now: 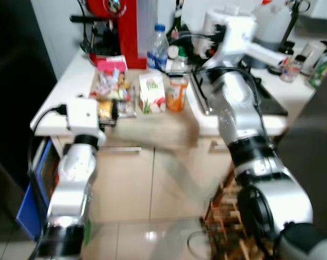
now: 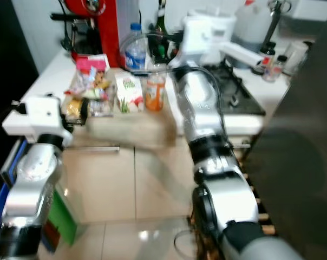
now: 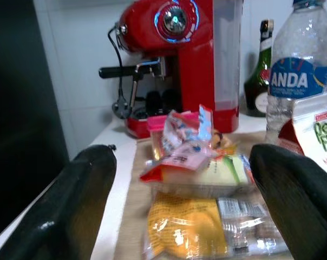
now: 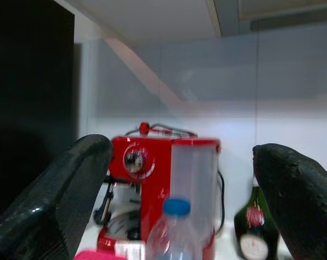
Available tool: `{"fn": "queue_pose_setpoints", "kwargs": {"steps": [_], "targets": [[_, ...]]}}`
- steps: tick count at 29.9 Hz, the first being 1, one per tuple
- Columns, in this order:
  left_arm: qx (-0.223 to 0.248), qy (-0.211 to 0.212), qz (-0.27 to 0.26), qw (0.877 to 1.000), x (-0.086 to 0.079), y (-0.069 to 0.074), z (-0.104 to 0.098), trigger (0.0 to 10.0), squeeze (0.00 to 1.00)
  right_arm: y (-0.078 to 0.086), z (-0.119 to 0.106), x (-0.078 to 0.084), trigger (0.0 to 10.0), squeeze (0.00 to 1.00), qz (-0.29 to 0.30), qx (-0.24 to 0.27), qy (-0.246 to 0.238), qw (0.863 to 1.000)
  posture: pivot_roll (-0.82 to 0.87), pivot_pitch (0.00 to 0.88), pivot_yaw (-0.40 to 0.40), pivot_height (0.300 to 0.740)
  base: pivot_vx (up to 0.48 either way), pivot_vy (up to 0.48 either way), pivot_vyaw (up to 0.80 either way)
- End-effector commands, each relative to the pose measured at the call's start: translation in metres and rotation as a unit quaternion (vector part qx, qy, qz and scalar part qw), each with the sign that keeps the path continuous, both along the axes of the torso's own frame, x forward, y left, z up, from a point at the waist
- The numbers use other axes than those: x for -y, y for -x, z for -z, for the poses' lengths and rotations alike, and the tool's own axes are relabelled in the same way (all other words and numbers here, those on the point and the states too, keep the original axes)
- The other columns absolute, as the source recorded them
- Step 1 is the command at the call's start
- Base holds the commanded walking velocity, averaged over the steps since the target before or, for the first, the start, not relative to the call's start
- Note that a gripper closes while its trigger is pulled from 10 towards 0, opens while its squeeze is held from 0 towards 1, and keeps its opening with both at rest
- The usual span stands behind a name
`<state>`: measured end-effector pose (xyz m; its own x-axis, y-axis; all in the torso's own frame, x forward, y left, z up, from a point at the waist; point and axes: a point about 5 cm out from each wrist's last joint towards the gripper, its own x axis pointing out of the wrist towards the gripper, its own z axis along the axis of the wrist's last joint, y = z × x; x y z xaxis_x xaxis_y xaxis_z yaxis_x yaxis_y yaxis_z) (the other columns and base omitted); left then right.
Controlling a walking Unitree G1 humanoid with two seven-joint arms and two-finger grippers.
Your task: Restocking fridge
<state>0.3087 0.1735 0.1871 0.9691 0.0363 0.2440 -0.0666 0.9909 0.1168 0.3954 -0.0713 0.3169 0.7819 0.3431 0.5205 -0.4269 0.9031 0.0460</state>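
Groceries lie on a tan mat (image 1: 152,130) on the white counter (image 1: 66,81). Among them are a clear water bottle with a blue cap (image 1: 158,47), a white carton with green lettering (image 1: 152,92), a clear bottle with a green cap and an orange label (image 1: 176,95) and a pile of snack packets (image 1: 110,81). My left gripper (image 3: 182,160) is open at the mat's near left edge. A yellow packet (image 3: 188,230) and a clear tub of snacks (image 3: 198,173) lie just ahead of its fingers. My right gripper (image 4: 180,154) is open and held high above the counter, facing the bottle cap (image 4: 177,208).
A red coffee machine (image 1: 117,27) stands at the back left, with a dark green bottle (image 3: 259,70) beside it. A black hob (image 1: 263,97) and several jars and bottles sit to the right. Cabinet doors (image 1: 131,179) lie below the counter. Flat blue and other coloured panels stand low on the left.
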Motion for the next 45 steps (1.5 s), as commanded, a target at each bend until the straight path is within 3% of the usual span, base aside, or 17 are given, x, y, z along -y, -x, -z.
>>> {"fn": "queue_pose_setpoints", "kwargs": {"steps": [1, 5, 17, 20, 25, 31, 36, 43, 44, 45], "targets": [[0.014, 0.002, 0.01, 1.0, 0.009, 0.0, -0.008, 10.0, 0.0, -0.008, 0.007, 0.016, 10.0, 0.0, 0.029, -0.027, 0.01, 0.999, 0.01, 0.0, -0.03, 0.74, 0.0, 0.0, 0.0], [0.028, -0.002, 0.027, 0.999, 0.013, 0.001, -0.013, 10.0, 0.0, -0.017, 0.015, 0.021, 10.0, 0.0, 0.078, -0.073, 0.033, 0.994, 0.02, 0.0, -0.035, 0.74, 0.0, 0.0, 0.0], [0.026, 0.007, 0.035, 0.999, 0.014, 0.005, -0.013, 10.0, 0.0, -0.02, 0.019, 0.008, 10.0, 0.0, 0.06, -0.111, 0.033, 0.991, 0.02, 0.0, -0.04, 0.74, 0.0, 0.0, 0.0], [0.015, -0.007, 0.108, 0.994, 0.023, 0.002, -0.015, 10.0, 0.0, -0.02, 0.019, 0.006, 10.0, 0.0, 0.044, -0.118, 0.029, 0.992, 0.03, 0.0, -0.043, 0.74, 0.0, 0.0, 0.0], [0.003, -0.013, 0.155, 0.988, 0.026, 0.0, -0.016, 10.0, 0.0, -0.021, 0.022, 0.006, 10.0, 0.0, 0.04, -0.13, 0.034, 0.99, 0.03, 0.0, -0.043, 0.74, 0.0, 0.0, 0.0], [-0.023, -0.044, 0.241, 0.969, 0.046, 0.003, -0.012, 10.0, 0.0, -0.024, 0.039, 0.001, 10.0, 0.0, 0.012, -0.191, 0.043, 0.981, 0.03, 0.0, -0.042, 0.74, 0.0, 0.0, 0.0], [-0.015, -0.048, 0.252, 0.967, 0.05, 0.004, -0.017, 10.0, 0.0, -0.024, 0.046, -0.002, 10.0, 0.0, -0.006, -0.227, 0.021, 0.974, 0.03, 0.0, -0.046, 0.74, 0.0, 0.0, 0.0], [-0.015, -0.045, 0.258, 0.965, 0.049, 0.005, -0.019, 10.0, 0.0, -0.025, 0.046, -0.003, 10.0, 0.0, -0.001, -0.233, 0.029, 0.972, 0.03, 0.0, -0.052, 0.74, 0.0, 0.0, 0.0], [-0.015, -0.042, 0.258, 0.965, 0.049, 0.005, -0.019, 10.0, 0.0, -0.025, 0.047, -0.003, 4.0, 0.0, -0.005, -0.239, 0.026, 0.971, 0.02, 0.0, -0.053, 0.74, 0.0, 0.0, 0.0], [-0.015, -0.041, 0.258, 0.965, 0.049, 0.005, -0.019, 10.0, 0.0, -0.025, 0.047, -0.003, 4.0, 0.0, -0.008, -0.246, 0.015, 0.969, 0.02, 0.0, -0.054, 0.74, 0.0, 0.0, 0.0]]}}
